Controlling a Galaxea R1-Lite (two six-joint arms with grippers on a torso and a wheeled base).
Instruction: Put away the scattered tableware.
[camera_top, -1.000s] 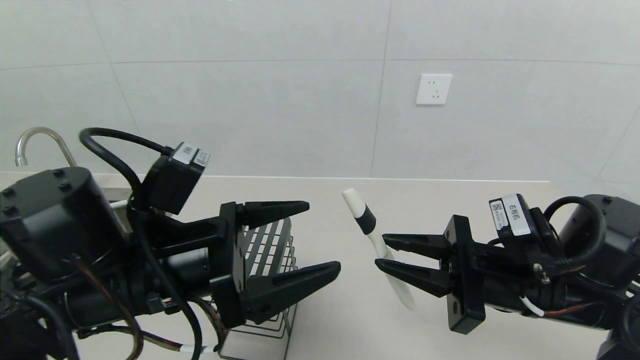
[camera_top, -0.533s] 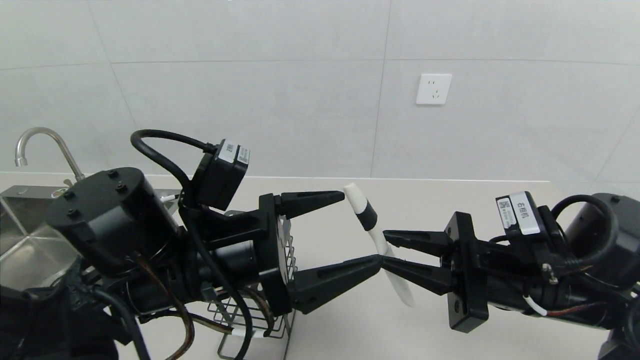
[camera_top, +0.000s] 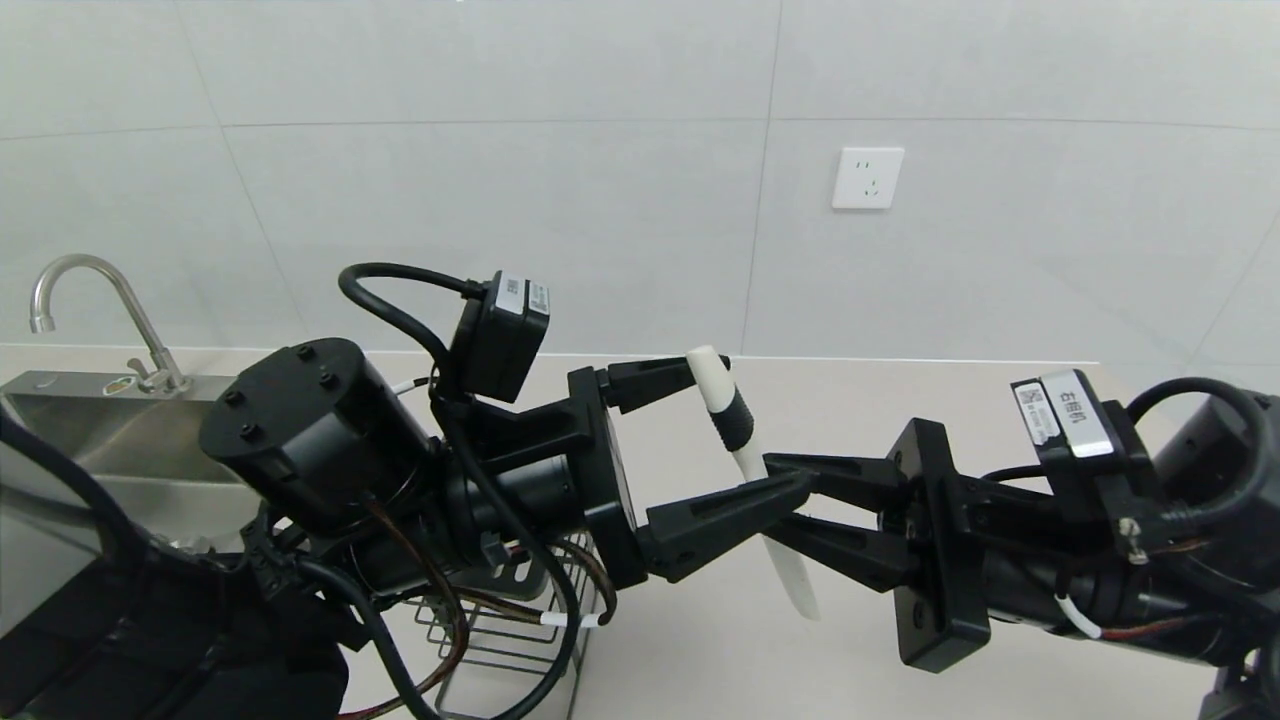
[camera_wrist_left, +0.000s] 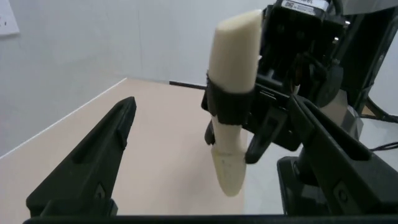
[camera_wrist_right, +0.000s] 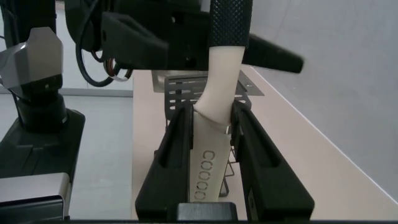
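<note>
Knife (camera_top: 735, 430) clamped at blade by R gripper (camera_top: 768, 492), handle up; L gripper (camera_top: 765, 422) wide open astride handle, holding nothing, prob. handover toward rack (camera_top: 480, 650).

**A kitchen, told by its fittings**

You are working in a kitchen. In the head view, at 9 o'clock, a curved steel faucet (camera_top: 95, 300) stands at the rim of a stainless sink (camera_top: 90, 440) let into a pale bench (camera_top: 900, 400). Large grey wall tiles (camera_top: 500, 200) rise behind the bench, and a white wall socket (camera_top: 867, 178) sits on them at 1 o'clock. Near 6 o'clock a dark wire rack (camera_wrist_right: 180, 84), the draining sort, stands on the bench near the sink.
</note>
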